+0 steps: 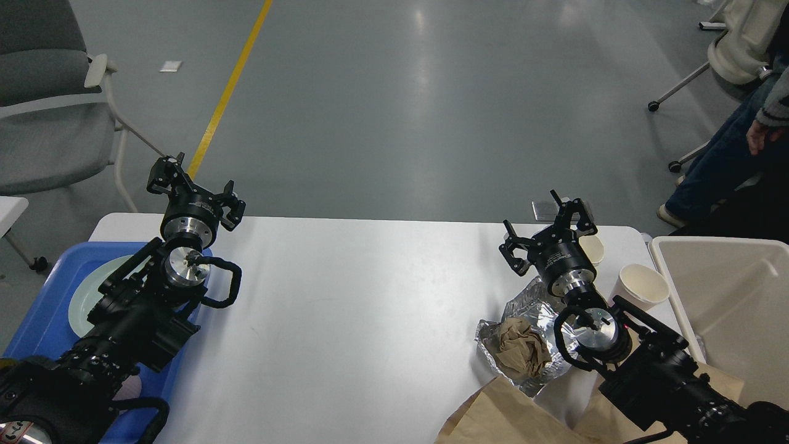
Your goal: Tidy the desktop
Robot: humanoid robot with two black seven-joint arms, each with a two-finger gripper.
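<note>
Brown bag (511,413) nearest; both tools, left (196,188) and right (547,233), open, empty. Best: grip foil (530,308) firmly, drop in bin (727,302).

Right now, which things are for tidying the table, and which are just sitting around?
For the job: desktop, foil wrapper, crumpled brown paper, paper cup, paper bag, beige bin, blue tray.

Just around: gray chair, seated person.
</note>
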